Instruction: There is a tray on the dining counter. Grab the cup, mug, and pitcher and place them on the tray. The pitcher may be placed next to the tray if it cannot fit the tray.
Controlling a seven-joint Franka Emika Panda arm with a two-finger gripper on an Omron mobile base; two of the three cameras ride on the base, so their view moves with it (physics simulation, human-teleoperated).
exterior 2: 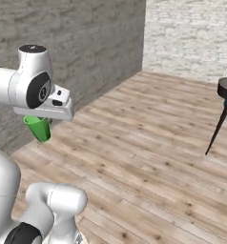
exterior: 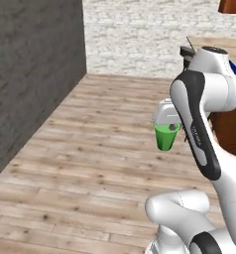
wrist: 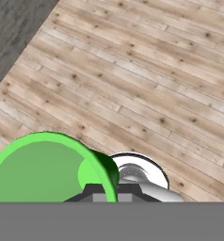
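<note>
Hand view: looking straight down into the cup (wrist: 48,169), its bright green rim arcing across the lower left, with wood plank floor (wrist: 147,80) far below.
Grip: the gripper (wrist: 107,190) has its jaws pressed nearly together, pinching the cup's thin wall at the rim, one tip inside and one outside by the look of it.
Cup position: it hangs under the hand in the left base view (exterior: 165,136), up in the air over open floor, resting on nothing.
Cup attitude: roughly upright from the left, slightly tilted from the right base view (exterior 2: 38,127), narrow base down.
Arm: folded up high, with the white hand (exterior 2: 48,108) sitting right over the cup.
Weight: I judge it light, a small handleless tumbler that looks empty inside.
Stiffness: probably rigid enough, though a thin wall may flex a little under a pinch.
Slip risk: smooth tapered sides, and a one-wall hold lets it swing or rotate if the base jolts.
Best hold: the rim pinch works for carrying; a grasp across the body would be steadier.
Surroundings: dark grey wall (exterior: 30,74) to the left, a black stool (exterior 2: 225,102) off to the right.
Stage: transport, I reckon, cup in hand and not yet set down.
</note>
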